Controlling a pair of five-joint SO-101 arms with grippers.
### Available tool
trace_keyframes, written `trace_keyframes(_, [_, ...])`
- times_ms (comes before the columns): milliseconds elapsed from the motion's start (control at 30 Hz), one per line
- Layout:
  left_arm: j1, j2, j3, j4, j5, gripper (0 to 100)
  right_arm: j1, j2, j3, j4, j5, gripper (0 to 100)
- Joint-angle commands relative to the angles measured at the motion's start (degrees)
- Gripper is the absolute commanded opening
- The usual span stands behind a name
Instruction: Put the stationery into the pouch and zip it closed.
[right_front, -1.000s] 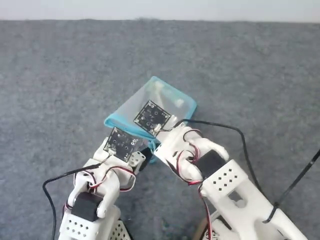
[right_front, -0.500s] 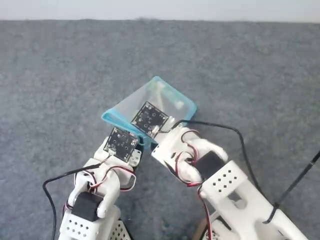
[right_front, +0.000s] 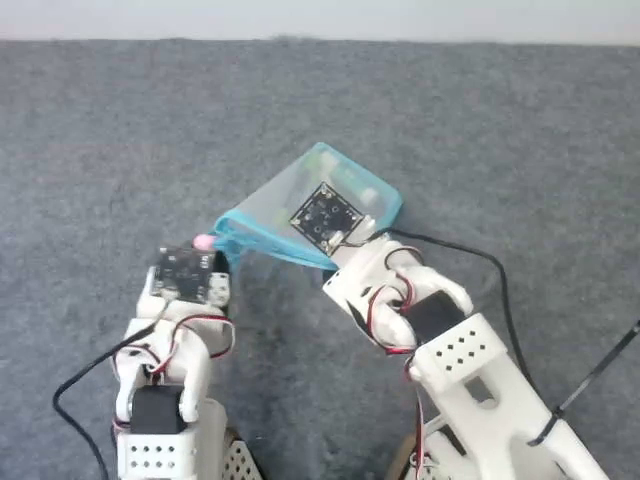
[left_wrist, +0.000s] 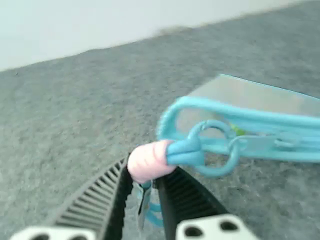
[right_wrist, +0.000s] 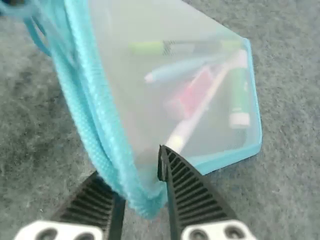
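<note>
The left gripper (left_wrist: 142, 176) was clamped on the pink zipper pull (left_wrist: 148, 161), seemingly to draw the zip shut, while the right gripper (right_wrist: 141, 186) pinched the translucent pouch (right_wrist: 150, 50) by its turquoise edge as an anchor, pens and markers (right_wrist: 197, 97) inside; grey carpet (right_front: 120, 130) lay beneath, a pale wall (right_front: 320, 18) beyond

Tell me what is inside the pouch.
Through the wall of the clear pouch: a green pen, a light-blue pen, a red item and a white-tipped stick. The right gripper covers one corner.

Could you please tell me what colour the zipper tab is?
The tab is pink, clearest in the left wrist view.
</note>
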Motion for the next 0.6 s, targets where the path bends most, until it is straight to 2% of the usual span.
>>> trace_keyframes(0, [-3.08, -1.14, -0.48, -2.37, 0.44, 1, 3.30, 0.84, -0.35, -0.31, 0.97, 0.6])
trace_keyframes(167, [-3.96, -1.14, -0.48, -2.55, 0.62, 1, 3.38, 0.84, -0.35, -0.31, 1.05, 0.6])
trace_keyframes(367, [-10.90, -1.14, -0.48, -3.87, 0.79, 1, 7.43, 0.84, -0.70, -1.10, 1.05, 0.6])
trace_keyframes(567, [-10.99, -1.14, -0.48, -3.87, 0.79, 1, 11.03, 3.12, -0.88, -3.74, 1.14, 0.6])
